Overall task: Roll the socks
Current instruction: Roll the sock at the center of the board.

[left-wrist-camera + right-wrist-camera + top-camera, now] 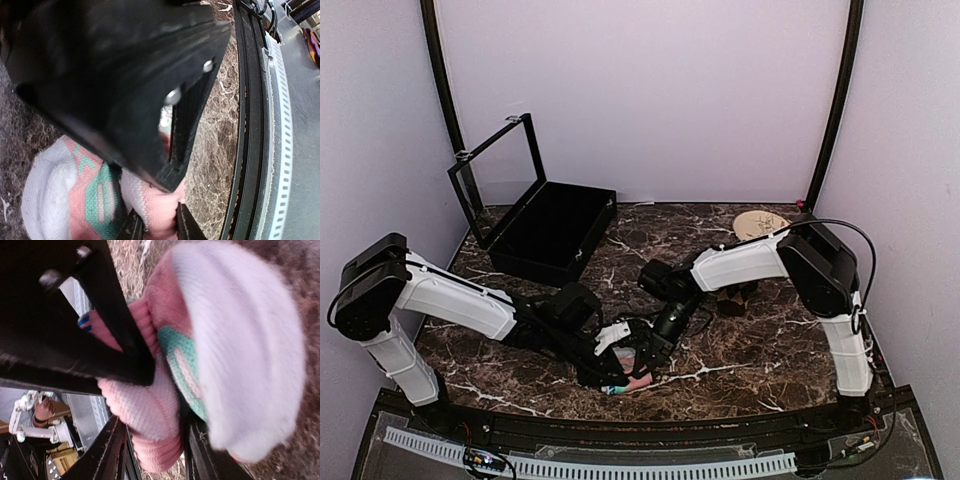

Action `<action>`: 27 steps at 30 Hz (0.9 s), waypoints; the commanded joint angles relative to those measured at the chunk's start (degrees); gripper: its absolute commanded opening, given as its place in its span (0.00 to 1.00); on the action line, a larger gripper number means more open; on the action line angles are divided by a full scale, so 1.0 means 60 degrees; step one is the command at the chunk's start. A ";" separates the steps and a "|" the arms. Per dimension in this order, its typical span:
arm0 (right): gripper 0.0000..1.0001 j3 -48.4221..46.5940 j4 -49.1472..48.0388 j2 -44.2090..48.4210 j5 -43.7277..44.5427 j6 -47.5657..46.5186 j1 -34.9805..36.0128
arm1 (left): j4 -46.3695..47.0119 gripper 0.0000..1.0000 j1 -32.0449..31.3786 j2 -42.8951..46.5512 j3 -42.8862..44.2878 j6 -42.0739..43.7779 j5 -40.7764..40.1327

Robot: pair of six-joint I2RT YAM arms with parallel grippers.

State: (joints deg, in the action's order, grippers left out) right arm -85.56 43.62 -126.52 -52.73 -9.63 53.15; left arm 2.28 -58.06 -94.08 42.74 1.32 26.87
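Note:
A pink, white and teal patterned sock (636,381) lies bunched on the marble table near the front edge. My left gripper (620,378) reaches in from the left and is shut on a pink fold of the sock (157,210). My right gripper (650,362) comes down from the right and is part open around the pink cuff of the sock (150,410). The two grippers meet over the sock, so most of it is hidden in the top view. The white toe part (250,350) bulges beside my right fingers.
An open black case (545,230) with its lid up stands at the back left. A round tan object (760,223) lies at the back right, and a dark brown item (735,296) lies under the right arm. The table's front rail (250,125) is close.

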 commanded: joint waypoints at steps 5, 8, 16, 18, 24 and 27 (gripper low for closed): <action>0.38 0.1182 -0.2259 0.1206 0.0497 0.0906 -0.0492 | -0.0379 0.22 0.0416 -0.0322 -0.0413 -0.1310 0.0540; 0.38 0.1622 -0.2943 0.1514 0.0552 0.1208 -0.0614 | -0.0195 0.22 0.0517 -0.0231 -0.0554 -0.1638 0.0632; 0.38 0.2283 -0.3814 0.2109 0.1289 0.1528 -0.0667 | 0.0476 0.22 0.0677 0.0031 -0.0988 -0.2693 0.0719; 0.38 0.2505 -0.4134 0.2306 0.1547 0.1608 -0.0668 | 0.0772 0.22 0.0723 0.0161 -0.1208 -0.2983 0.0788; 0.37 0.3174 -0.5047 0.3045 0.2377 0.1808 -0.0660 | 0.1649 0.22 0.0952 0.0261 -0.1613 -0.3695 0.1208; 0.37 0.3830 -0.5449 0.3515 0.2961 0.1692 -0.0555 | 0.2070 0.22 0.1050 0.0165 -0.1750 -0.3887 0.1508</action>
State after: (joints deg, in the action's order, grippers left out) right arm -66.08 16.29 -109.30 -40.14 0.38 49.34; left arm 14.72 -52.73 -92.71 34.76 -18.48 34.00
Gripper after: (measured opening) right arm 0.375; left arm 0.224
